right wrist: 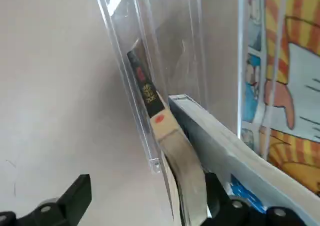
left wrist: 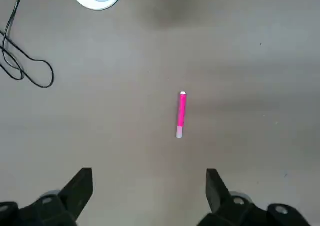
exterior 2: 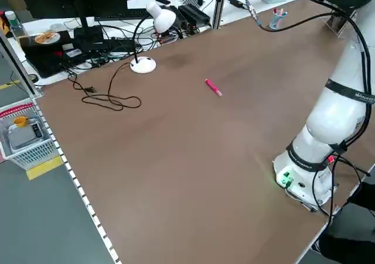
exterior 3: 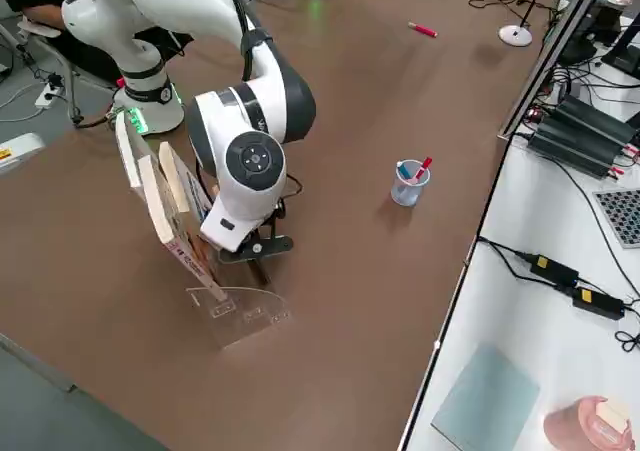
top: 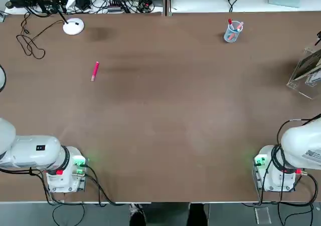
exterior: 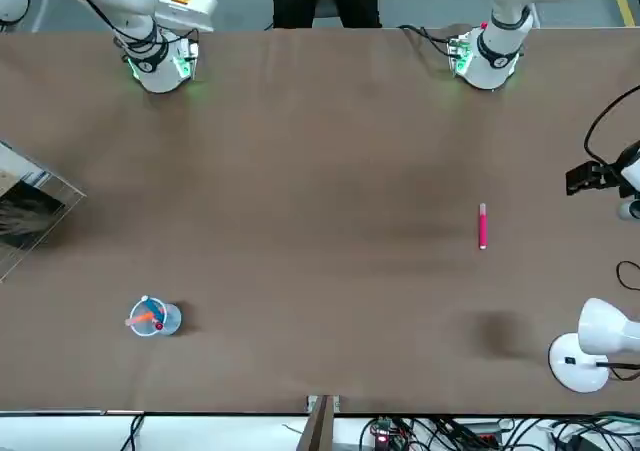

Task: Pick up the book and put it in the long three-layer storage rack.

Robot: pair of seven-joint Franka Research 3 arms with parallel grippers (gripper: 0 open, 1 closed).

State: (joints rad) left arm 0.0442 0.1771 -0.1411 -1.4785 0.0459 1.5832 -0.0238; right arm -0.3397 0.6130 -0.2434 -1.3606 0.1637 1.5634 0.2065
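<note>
Placement step: right pincer (right wrist: pixel 145 206), fingers apart, beside the book (right wrist: pixel 172 151), apparently seated in the storage rack (exterior 3: pixel 235 316). Next: withdraw clear. Left pincer (left wrist: pixel 149 188) open, idle.

**Brown table amid a cluttered workshop**

A broad matte brown table (top: pixel 165 116) fills the room's middle. Along its far edge runs a white bench (exterior 3: pixel 520 301) strewn with black cables (top: pixel 108 3) and power bricks. A small white desk lamp with a round base (exterior 2: pixel 153 33) stands at one corner (its black cord (exterior 2: pixel 108 100) loops over the tabletop). The grey floor (exterior 2: pixel 35 217) carries yellow tape, beside a white wire basket (exterior 2: pixel 23 138).
</note>
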